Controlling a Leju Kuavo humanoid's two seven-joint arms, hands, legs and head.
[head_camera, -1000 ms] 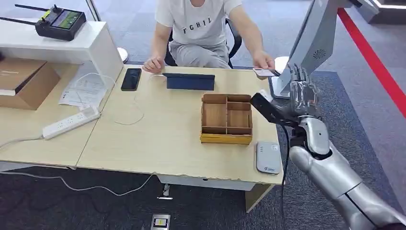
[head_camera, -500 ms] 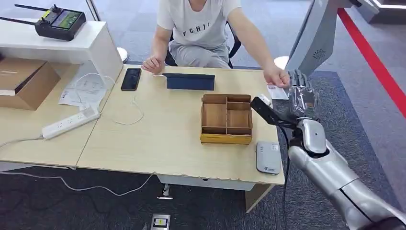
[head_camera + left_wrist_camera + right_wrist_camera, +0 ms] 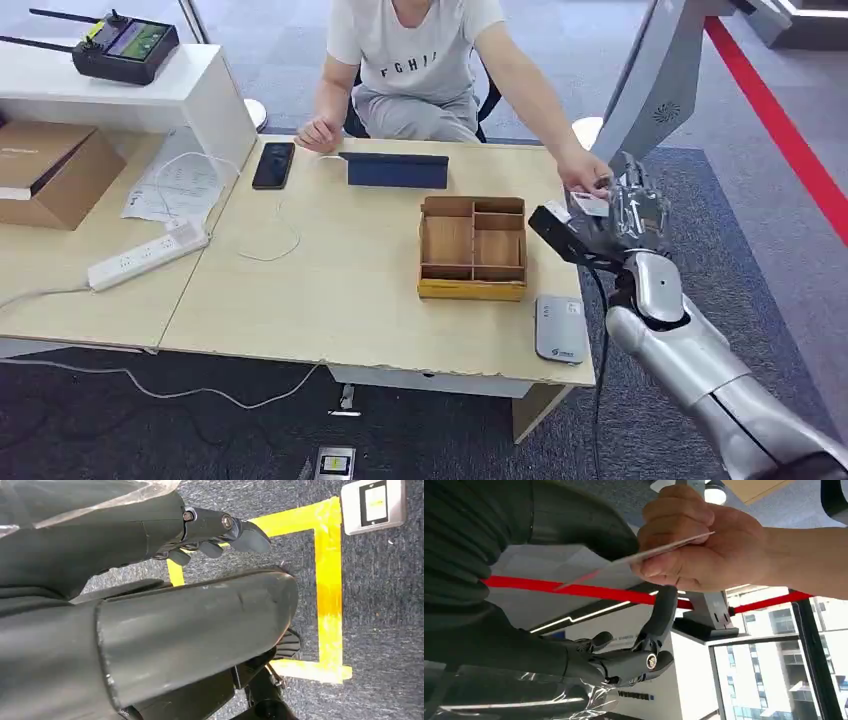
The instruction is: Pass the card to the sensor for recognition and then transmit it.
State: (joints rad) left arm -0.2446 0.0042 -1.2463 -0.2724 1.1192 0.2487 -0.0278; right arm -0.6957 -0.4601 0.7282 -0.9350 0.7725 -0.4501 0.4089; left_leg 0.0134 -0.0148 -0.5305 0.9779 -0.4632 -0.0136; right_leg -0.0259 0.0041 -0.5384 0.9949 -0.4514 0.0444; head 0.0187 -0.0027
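White and thin, the plastic card (image 3: 590,207) sits pinched in the person's hand (image 3: 582,180) just off the far right corner of the pale wooden table (image 3: 340,290), held right against the robot's raised right hand (image 3: 632,205). In the right wrist view the card (image 3: 649,555) lies edge-on between the person's fingers (image 3: 674,565) and the robot's dark thumb (image 3: 574,525), while the right hand's fingers (image 3: 659,615) stand apart beneath it; whether the thumb already touches the card I cannot tell, so its hold cannot be judged. The left hand (image 3: 215,535) hangs beside the robot's body over grey carpet with yellow tape (image 3: 327,580), its fingers curled in with nothing in them. Near the right front edge of the table lies the flat grey card sensor (image 3: 560,328), well apart from the card. A compartmented wooden tray (image 3: 473,250) stands just beside it toward the middle, and a dark blue tablet case (image 3: 397,170) lies along the far edge.
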